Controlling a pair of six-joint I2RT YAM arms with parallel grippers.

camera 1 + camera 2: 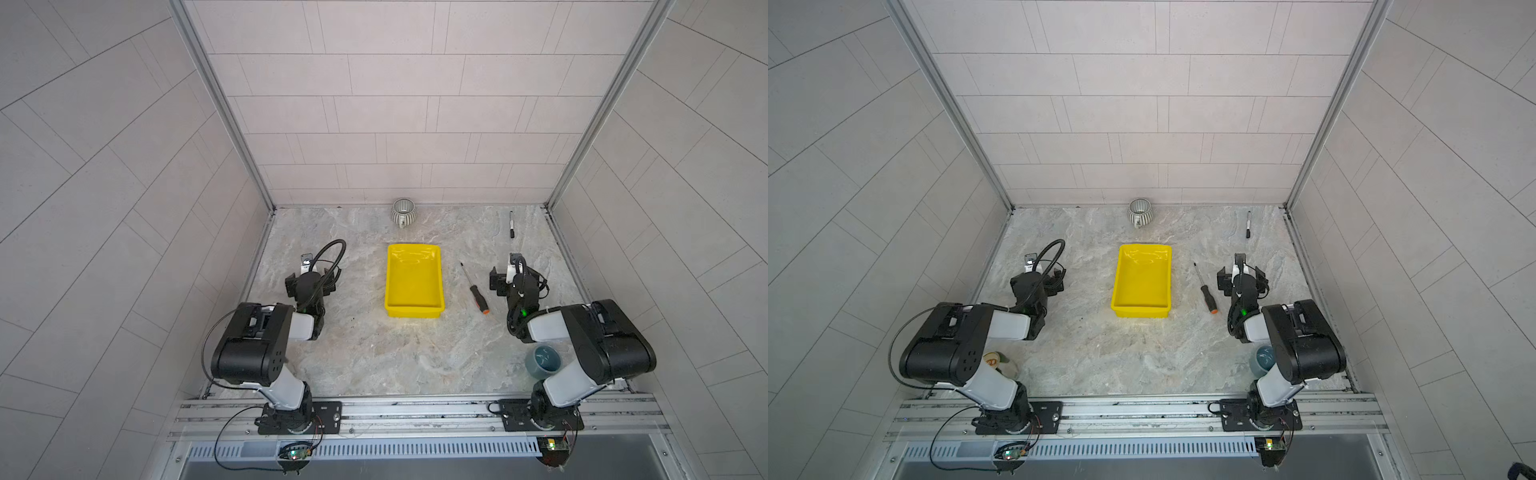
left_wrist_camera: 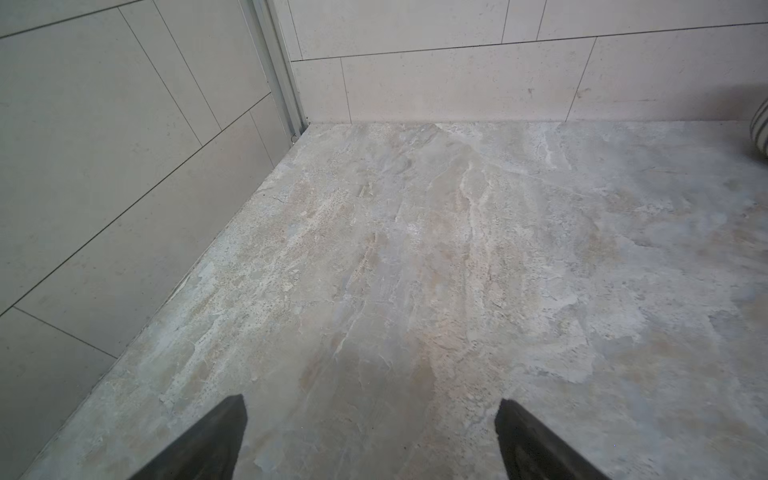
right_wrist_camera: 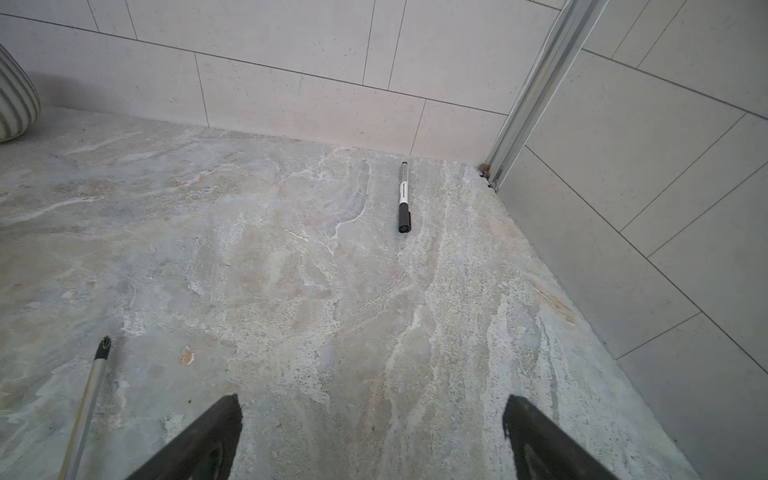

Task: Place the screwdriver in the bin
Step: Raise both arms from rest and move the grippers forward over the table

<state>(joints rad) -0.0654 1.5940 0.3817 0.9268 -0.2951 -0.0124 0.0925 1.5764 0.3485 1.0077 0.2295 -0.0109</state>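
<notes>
Marble tabletop (image 1: pixel 374 353), screwdriver (image 1: pixel 473 288) beside bin (image 1: pixel 413 309), shaft (image 3: pixel 89 399) in right wrist view, not left, both jaws apart.

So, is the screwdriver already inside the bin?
No, the screwdriver lies outside the bin, just to its right in a top view.

The desk (image 1: pixel 374 357) carries one screwdriver (image 1: pixel 473 289), one yellow bin (image 1: pixel 411 286) and one marker pen (image 1: pixel 511 224). There are two drinking vessels: one ribbed mug (image 1: pixel 402 211) and one blue-grey cup (image 1: pixel 542 360), which is partly hidden. In a top view a sixth thing, one pale round item (image 1: pixel 995 360), shows from behind an arm; what kind it is cannot be told. There are two arms, the left arm (image 1: pixel 249 345) and the right arm (image 1: pixel 606 340). Each ends in one hand, the left hand (image 2: pixel 370 409) and the right hand (image 3: pixel 372 405), and each hand has two fingers (image 2: pixel 216 440), four in all.
</notes>
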